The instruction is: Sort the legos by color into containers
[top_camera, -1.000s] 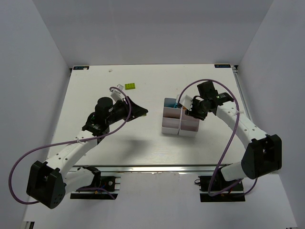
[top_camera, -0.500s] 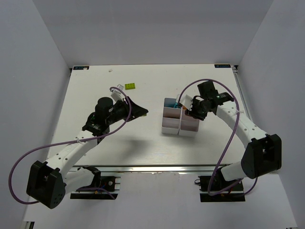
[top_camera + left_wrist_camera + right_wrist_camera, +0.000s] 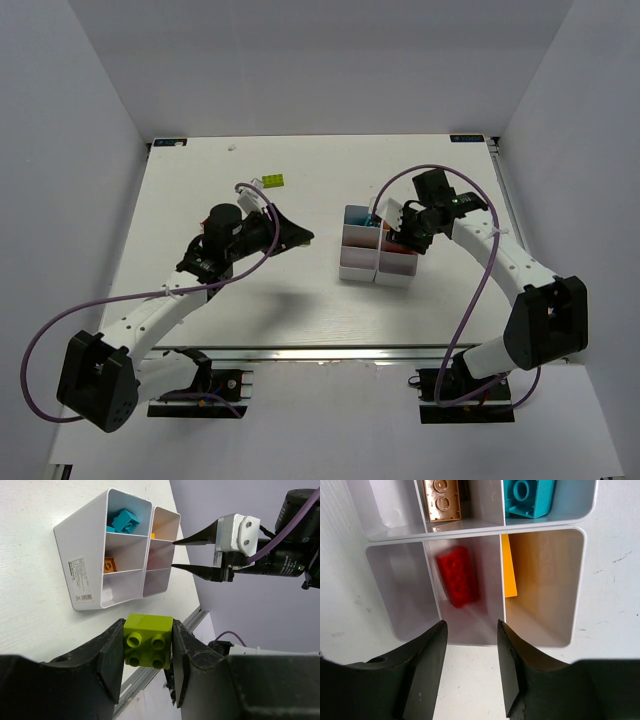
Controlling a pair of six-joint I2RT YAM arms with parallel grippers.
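Sorting in progress: the left tool [image 3: 148, 652] pinches a lime green brick [image 3: 148, 630] by two flat opposite sides, its studs facing the wrist camera. It holds the brick in the air above the bench [image 3: 190, 210], left of the containers [image 3: 352, 265]. The right tool [image 3: 471, 630] hangs with its jaws spread and nothing between them over the right-hand row of bins, where a red brick [image 3: 457, 577] lies in the middle bin. A cyan brick [image 3: 530, 497] and an orange brick [image 3: 440, 500] sit in bins of the left-hand row, and a yellow piece [image 3: 509, 567] leans in the bin next to the red one. A second lime green brick [image 3: 274, 181] lies on the far side of the bench, well apart from both arms. The bricks look light, stiff and slick. A grip across flat opposite walls, as here, seems the surest hold, since the studded top offers little purchase.
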